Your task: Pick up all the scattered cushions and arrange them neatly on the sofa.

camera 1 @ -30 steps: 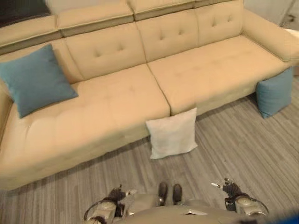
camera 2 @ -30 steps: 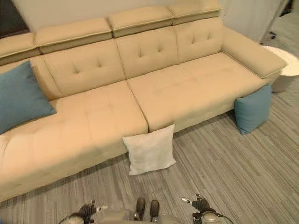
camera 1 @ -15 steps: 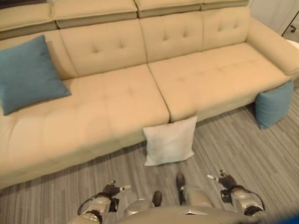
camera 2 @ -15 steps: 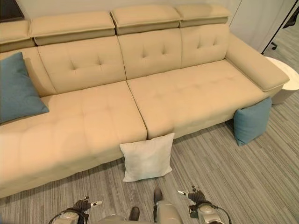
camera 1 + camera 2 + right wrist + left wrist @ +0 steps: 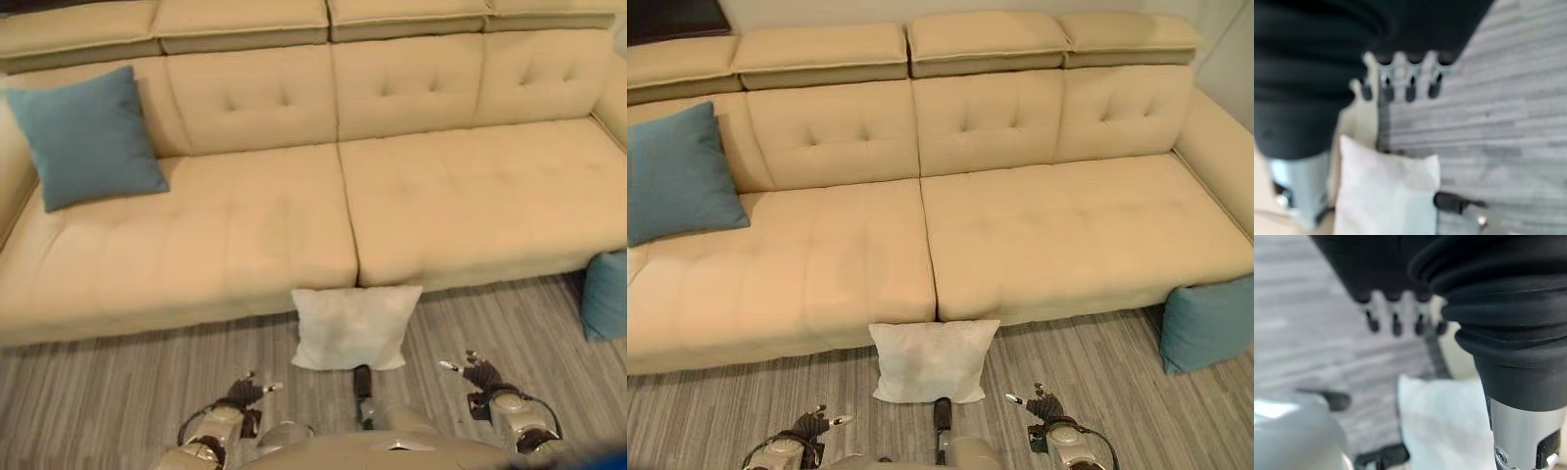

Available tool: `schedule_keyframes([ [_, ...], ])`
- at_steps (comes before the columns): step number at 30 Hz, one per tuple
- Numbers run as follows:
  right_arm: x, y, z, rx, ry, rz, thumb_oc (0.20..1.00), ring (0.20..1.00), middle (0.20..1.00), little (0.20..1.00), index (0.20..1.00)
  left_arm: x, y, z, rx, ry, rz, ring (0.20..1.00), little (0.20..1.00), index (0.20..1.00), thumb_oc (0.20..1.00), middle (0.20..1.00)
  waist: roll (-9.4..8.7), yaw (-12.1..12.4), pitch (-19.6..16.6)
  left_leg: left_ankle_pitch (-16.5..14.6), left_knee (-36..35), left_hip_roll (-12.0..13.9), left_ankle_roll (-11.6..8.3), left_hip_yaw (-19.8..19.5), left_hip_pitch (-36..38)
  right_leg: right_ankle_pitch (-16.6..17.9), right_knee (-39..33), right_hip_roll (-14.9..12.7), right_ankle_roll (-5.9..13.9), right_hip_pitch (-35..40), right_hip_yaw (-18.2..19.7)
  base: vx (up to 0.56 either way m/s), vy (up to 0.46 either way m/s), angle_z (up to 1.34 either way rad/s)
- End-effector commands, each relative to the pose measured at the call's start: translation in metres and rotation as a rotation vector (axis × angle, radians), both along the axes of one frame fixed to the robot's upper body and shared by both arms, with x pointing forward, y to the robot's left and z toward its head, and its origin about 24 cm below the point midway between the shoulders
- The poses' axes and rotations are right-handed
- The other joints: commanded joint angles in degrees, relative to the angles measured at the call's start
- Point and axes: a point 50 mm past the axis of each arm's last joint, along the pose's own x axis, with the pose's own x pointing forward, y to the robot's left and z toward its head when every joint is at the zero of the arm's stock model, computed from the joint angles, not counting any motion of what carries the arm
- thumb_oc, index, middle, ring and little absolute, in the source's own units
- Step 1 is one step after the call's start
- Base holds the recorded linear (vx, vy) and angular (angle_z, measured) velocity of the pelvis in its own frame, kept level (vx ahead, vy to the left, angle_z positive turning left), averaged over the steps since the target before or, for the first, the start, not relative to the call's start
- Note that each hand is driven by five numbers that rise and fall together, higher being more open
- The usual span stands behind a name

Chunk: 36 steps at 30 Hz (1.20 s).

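Note:
A white cushion (image 5: 355,328) stands on the floor, leaning against the front of the beige sofa (image 5: 255,225) near its middle seam. One blue cushion (image 5: 88,137) leans on the sofa's backrest at the far left. A second blue cushion (image 5: 1207,323) sits on the floor by the sofa's right end. My left hand (image 5: 240,395) and right hand (image 5: 480,377) hang low, short of the white cushion, one to each side. Both are open and hold nothing. The white cushion (image 5: 1444,426) lies past my left fingers (image 5: 1393,318), and the same cushion (image 5: 1386,196) past my right fingers (image 5: 1405,78).
Grey striped flooring (image 5: 118,382) runs along the sofa's front. Both sofa seats (image 5: 1078,235) are bare apart from the blue cushion at the left end.
The camera has moved: the sofa now faces me squarely and the white cushion is nearer, straight ahead. The cushions themselves have not moved. Both hands stay low and open.

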Motion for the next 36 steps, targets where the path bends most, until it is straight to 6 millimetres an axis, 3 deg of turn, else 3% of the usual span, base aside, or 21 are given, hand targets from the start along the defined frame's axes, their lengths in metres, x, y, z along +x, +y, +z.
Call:
schedule_keyframes([
  [1,-0.007,-0.012,0.002,-0.003,-0.013,-0.061,1.0,1.0,1.0,1.0,1.0,0.005,0.006,0.003,0.015,-0.018,-0.027,1.0,1.0,1.0,1.0,1.0,0.95,-0.36,-0.99,8.27,-10.24,-0.06,0.41,3.29,-2.66,-5.67,7.98,-1.22,8.69,-1.51,7.18,0.03,0.016,0.24],
  [9,-0.007,-0.002,-0.002,0.017,0.0,-0.024,1.0,1.0,1.0,1.0,1.0,-0.005,0.009,0.001,0.021,0.005,-0.029,1.0,1.0,1.0,1.0,1.0,0.65,0.09,-1.06,8.05,-11.06,-2.58,2.25,4.98,-2.19,-3.38,6.13,-2.2,10.29,-1.01,9.4,0.03,0.11,-0.18],
  [14,0.013,0.009,0.004,0.029,-0.053,0.024,1.0,1.0,1.0,1.0,1.0,-0.007,0.02,0.003,0.034,-0.003,0.028,1.0,1.0,1.0,1.0,1.0,0.21,1.46,0.72,8.09,-10.83,-3.6,3.62,6.76,-2.96,-1.43,7.59,-2.41,12.44,-3.8,11.99,-0.06,0.109,-0.38],
  [17,0.017,0.013,0.005,0.043,-0.069,0.036,1.0,1.0,1.0,1.0,1.0,-0.01,0.027,0.004,0.053,0.003,0.043,1.0,1.0,1.0,1.0,1.0,0.94,1.83,0.98,8.26,-9.94,-3.43,3.67,6.43,-4.36,-4.31,11.32,-1.84,11.79,-3.98,13.61,-0.04,0.022,-0.18],
  [19,0.019,0.012,0.007,0.033,-0.084,0.05,1.0,1.0,1.0,1.0,1.0,-0.012,0.031,0.004,0.061,0.002,0.053,1.0,1.0,1.0,1.0,1.0,0.73,2.32,0.32,8.05,-10.32,-3.53,3.19,5.97,-3.93,-4.17,7.68,-3.33,11.16,-2.24,12.09,0.07,-0.019,0.01],
  [25,0.017,0.0,0.012,0.011,-0.109,0.024,1.0,1.0,1.0,1.0,1.0,-0.014,0.029,0.004,0.044,-0.017,0.1,1.0,1.0,1.0,1.0,1.0,1.35,1.96,-0.49,8.22,-11.06,-2.55,1.79,4.94,-3.39,-4.91,5.41,-3.52,10.55,-0.13,10.49,0.05,-0.046,0.28],
  [31,0.027,-0.012,0.02,-0.057,-0.15,-0.018,1.0,1.0,1.0,1.0,1.0,0.027,0.028,0.02,0.028,-0.194,0.182,1.0,1.0,1.0,1.0,1.0,1.89,1.74,3.14,9.13,-11.06,-2.5,1.65,3.91,-6.63,-5.0,7.56,-3.49,10.3,-4.67,8.91,-0.12,-0.04,0.15],
  [32,0.041,-0.016,0.029,-0.106,-0.199,-0.032,1.0,1.0,1.0,1.0,1.0,0.053,0.027,0.033,0.034,-0.3,0.205,1.0,1.0,1.0,1.0,1.0,2.1,1.61,5.63,9.73,-9.74,-2.95,1.69,3.99,-10.22,-4.81,10.51,-3.14,10.25,-9.2,8.91,-0.25,-0.012,0.09],
  [33,0.041,-0.016,0.029,-0.107,-0.2,-0.033,1.0,1.0,1.0,1.0,1.0,0.054,0.027,0.033,0.034,-0.301,0.205,1.0,1.0,1.0,1.0,1.0,2.06,1.63,5.46,9.7,-9.6,-3.0,1.68,4.02,-10.54,-4.87,10.7,-3.16,10.26,-9.54,8.94,-0.45,0.015,0.13],
  [34,0.066,-0.021,0.046,-0.162,-0.302,-0.08,1.0,1.0,1.0,1.0,1.0,0.094,0.025,0.058,0.087,-0.455,0.206,1.0,1.0,1.0,1.0,1.0,1.72,1.2,8.24,9.61,-4.07,-4.11,1.61,4.97,-19.16,-4.63,14.82,-3.13,10.09,-17.47,8.91,-0.31,0.019,0.15],
  [36,0.087,-0.024,0.063,-0.174,-0.394,-0.146,1.0,1.0,1.0,1.0,1.0,0.125,0.016,0.08,0.074,-0.576,0.227,1.0,1.0,1.0,1.0,1.0,1.79,0.54,9.01,9.32,0.72,-5.25,1.37,5.3,-27.21,-4.9,18.4,-3.68,9.99,-24.68,8.93,-0.32,0.01,-0.05],
])
